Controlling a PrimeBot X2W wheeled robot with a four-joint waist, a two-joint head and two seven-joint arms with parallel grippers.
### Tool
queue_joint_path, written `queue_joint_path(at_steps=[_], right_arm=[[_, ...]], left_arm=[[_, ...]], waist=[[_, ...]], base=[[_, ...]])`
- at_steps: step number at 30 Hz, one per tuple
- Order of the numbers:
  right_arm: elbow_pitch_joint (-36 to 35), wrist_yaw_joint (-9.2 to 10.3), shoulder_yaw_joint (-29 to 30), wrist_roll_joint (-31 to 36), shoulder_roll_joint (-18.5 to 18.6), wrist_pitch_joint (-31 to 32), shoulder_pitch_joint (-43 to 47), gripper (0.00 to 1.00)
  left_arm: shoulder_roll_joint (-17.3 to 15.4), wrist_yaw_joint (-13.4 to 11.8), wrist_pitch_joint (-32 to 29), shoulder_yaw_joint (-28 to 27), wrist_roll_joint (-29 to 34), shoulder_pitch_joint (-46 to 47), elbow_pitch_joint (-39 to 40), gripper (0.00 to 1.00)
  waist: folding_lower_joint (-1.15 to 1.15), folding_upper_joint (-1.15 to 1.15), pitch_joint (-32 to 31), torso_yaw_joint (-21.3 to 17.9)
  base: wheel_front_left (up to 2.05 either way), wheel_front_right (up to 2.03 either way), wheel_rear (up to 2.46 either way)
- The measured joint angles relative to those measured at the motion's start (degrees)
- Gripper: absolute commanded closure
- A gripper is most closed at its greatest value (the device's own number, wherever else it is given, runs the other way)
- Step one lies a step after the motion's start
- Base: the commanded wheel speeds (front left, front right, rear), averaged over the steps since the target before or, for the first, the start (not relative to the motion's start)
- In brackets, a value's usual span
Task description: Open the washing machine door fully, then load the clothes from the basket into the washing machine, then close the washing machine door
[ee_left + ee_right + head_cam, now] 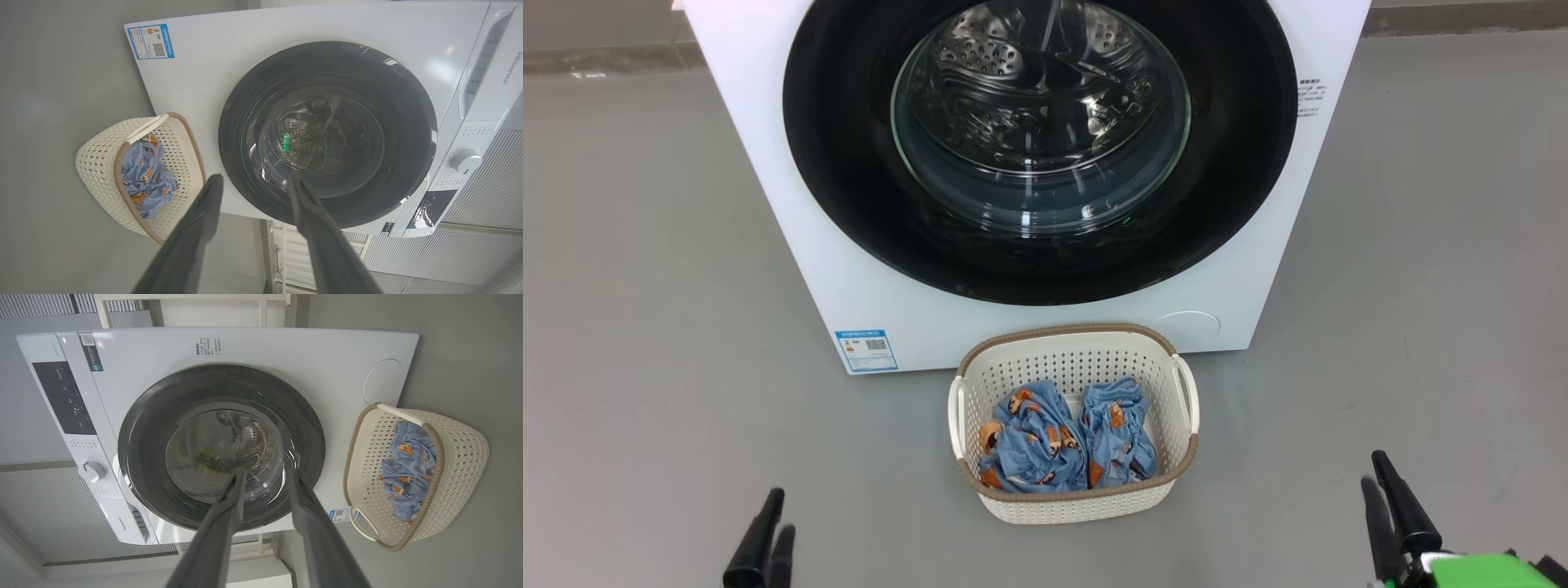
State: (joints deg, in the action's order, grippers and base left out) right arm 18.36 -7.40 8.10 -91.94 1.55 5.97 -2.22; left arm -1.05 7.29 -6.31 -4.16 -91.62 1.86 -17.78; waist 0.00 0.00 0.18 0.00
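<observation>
Both open and empty: left gripper (782, 511) and right gripper (1372, 468); basket (1078, 506) with clothes (1062, 441) lies between them, ahead, untouched.

Setting: bare indoor test space laid out as a laundry corner, with a white front-loading washing machine (890, 318) on plain grey floor (645, 286) and ribbed grey wall panels (490, 175) behind.
</observation>
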Motion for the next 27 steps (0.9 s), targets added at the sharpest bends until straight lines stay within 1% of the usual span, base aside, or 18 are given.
queue_joint_path(at_steps=[8, 12, 20, 27], right_arm=[[0.48, 0.00, -0.51, 0.13, -0.09, -0.56, 0.93, 0.00], [0.04, 0.00, -1.38, 1.29, 0.12, -1.13, 0.88, 0.00], [-0.41, 0.00, -3.32, 3.28, 1.01, -2.59, -0.25, 0.00], [-0.60, 0.00, -4.94, 6.03, 2.00, -4.04, -0.53, 0.00]], left_arm=[[0.43, -0.04, 0.77, 0.64, 0.16, -0.91, -0.36, 0.00], [0.18, -0.04, 1.37, 1.31, 0.78, -0.88, 0.15, 0.00], [-0.52, -0.04, 2.88, 2.74, 2.86, -0.68, 0.76, 0.00], [-0.90, -0.04, 4.09, 3.32, 6.09, -0.07, 1.45, 0.00]], waist=[[0.06, 0.00, -0.10, -0.02], [0.02, 0.00, 0.01, -0.05], [0.01, 0.00, 0.03, -0.10], [0.02, 0.00, 0.04, -0.10]], base=[[0.00, 0.00, 0.00], [0.00, 0.00, 0.00], [0.00, 0.00, 0.00], [0.00, 0.00, 0.00]])
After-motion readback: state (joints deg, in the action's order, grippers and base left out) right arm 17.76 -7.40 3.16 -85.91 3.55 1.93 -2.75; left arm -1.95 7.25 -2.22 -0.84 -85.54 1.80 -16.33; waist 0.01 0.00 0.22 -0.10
